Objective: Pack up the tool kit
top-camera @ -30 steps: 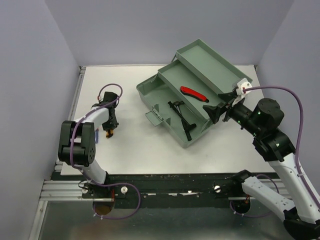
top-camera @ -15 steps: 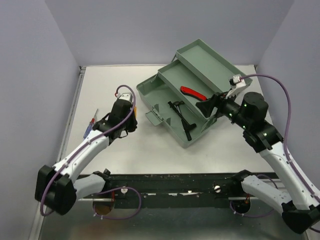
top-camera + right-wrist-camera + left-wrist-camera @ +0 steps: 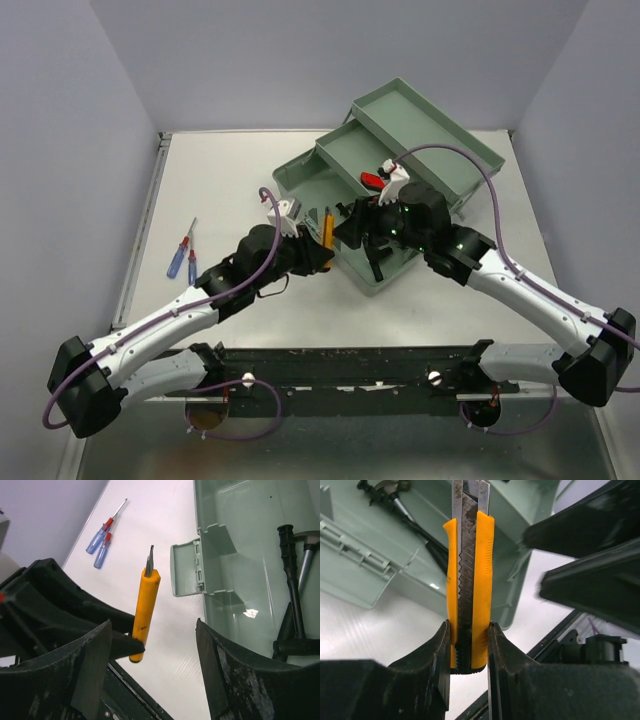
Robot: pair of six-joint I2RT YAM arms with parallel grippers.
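Observation:
My left gripper (image 3: 318, 252) is shut on an orange utility knife (image 3: 327, 229) and holds it upright in the air beside the green toolbox (image 3: 300, 185). The knife fills the left wrist view (image 3: 470, 580), clamped at its base between the fingers (image 3: 440, 645). My right gripper (image 3: 352, 228) is open and empty, facing the knife from the box side. The knife shows between its jaws in the right wrist view (image 3: 144, 615). A black hammer (image 3: 372, 245) lies in the box bottom (image 3: 292, 580). A red-handled tool (image 3: 372, 181) lies in the upper tray.
Two blue and red screwdrivers (image 3: 185, 252) lie on the white table at the left, also in the right wrist view (image 3: 102, 537). The toolbox lid (image 3: 430, 125) stands open at the back. The box latch flap (image 3: 186, 567) hangs out at its front.
My left arm has swung right from the table's left side, carrying the orange knife up to the toolbox. My right arm has swung left over the box toward the knife.

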